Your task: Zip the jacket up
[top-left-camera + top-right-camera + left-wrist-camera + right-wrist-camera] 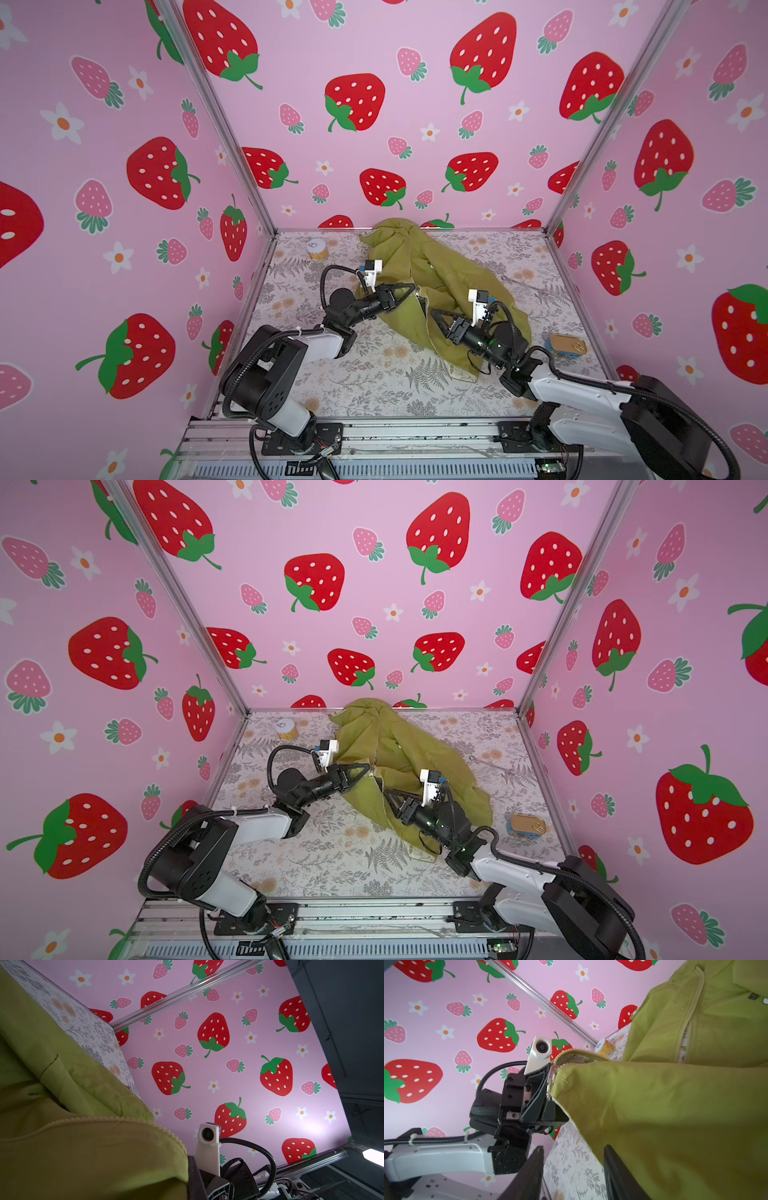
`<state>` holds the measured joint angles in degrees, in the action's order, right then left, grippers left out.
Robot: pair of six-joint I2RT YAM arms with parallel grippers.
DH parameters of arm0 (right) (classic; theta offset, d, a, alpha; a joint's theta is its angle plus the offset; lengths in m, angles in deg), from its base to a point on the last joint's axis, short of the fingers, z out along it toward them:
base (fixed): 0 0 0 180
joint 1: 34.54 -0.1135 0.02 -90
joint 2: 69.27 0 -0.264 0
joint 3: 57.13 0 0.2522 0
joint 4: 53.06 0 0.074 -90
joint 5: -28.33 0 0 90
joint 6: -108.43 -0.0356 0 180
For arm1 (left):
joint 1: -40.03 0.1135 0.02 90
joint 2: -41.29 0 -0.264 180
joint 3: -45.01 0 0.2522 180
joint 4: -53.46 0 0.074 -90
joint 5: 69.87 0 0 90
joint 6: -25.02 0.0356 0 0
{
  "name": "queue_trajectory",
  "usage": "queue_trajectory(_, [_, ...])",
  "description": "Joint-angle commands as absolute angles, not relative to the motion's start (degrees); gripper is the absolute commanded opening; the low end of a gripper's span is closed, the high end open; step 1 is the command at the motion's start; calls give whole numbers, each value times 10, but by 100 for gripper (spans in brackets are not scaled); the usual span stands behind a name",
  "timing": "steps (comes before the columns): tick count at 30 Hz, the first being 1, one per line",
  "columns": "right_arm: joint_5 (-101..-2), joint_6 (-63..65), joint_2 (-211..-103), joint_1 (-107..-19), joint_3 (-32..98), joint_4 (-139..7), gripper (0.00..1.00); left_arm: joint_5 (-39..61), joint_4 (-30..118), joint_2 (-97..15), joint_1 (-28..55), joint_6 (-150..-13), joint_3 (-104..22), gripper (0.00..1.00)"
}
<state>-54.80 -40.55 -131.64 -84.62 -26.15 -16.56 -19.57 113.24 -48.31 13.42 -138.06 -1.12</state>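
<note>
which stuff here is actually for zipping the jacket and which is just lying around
For the job:
- jacket
- zipper pull, pinched by the shut left fingers
- right fingers, open beside the jacket

Just lying about:
- small jar, back left
- flat tin, right side
- thin clear stick
</note>
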Motion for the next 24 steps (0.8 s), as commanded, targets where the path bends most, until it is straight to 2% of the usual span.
queue_trajectory(1, [-532, -353, -1253, -843, -263, -304, 61, -194, 1129, -460, 137, -1368, -9, 0])
queue_trajectory(4, [-534, -314, -1192, -844, -245, -417, 69, -200, 1082, -447, 140, -1356, -11, 0])
queue_trajectory(8, [-592, -240, -1146, -844, -176, -596, 75, -213, 979, -418, 141, -1332, -18, 0])
queue_trajectory(12, [-634, -188, -1147, -843, -119, -667, 78, -234, 843, -388, 143, -1296, -40, 0])
queue_trajectory(14, [-641, -163, -1174, -843, -81, -688, 78, -237, 764, -368, 144, -1275, -50, 0])
queue_trajectory(19, [-620, -91, -1286, -846, 24, -739, 69, -258, 665, -326, 155, -1259, -50, 0])
queue_trajectory(24, [-610, -22, -1366, -873, 109, -784, 69, -279, 579, -295, 171, -1251, -47, 0])
